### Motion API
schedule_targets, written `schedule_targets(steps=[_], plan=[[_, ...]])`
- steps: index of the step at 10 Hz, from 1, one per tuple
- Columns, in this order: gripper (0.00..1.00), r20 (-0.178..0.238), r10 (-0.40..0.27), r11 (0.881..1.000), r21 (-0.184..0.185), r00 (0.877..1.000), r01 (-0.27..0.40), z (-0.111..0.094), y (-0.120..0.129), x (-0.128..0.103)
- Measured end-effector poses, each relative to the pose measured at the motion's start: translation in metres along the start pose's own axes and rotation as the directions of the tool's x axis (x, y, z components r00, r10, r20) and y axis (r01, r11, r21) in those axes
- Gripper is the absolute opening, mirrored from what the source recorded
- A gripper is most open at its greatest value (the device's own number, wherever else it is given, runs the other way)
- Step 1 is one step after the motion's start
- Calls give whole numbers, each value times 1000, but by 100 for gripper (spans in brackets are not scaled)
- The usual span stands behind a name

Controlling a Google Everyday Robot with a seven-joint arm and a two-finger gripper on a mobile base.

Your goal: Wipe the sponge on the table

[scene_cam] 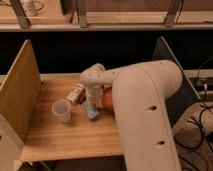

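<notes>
Gripper [93,102] over sponge [92,113], wood tbl [60,137]

It looked like a robot test bay in a lab, not a home. The table [65,142] was a butcher-block top fenced by an upright tan panel [20,90] on the left and a dark panel [172,60] on the right. Black cables [204,100] trailed over speckled floor at the right, and metal posts [20,12] stood along the far side. The gripper [92,102] pointed down at the sponge [93,113] near the table's middle.
</notes>
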Motion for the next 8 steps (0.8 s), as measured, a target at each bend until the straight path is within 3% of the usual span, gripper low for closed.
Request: schedule_targets(steps=[3, 5, 8], plan=[[61, 33, -52, 997, -48, 998, 54, -6, 29, -6], [67, 33, -69, 993, -91, 997, 71, -1, 42, -1], [67, 57, -64, 987, -147, 996, 72, -6, 46, 4]])
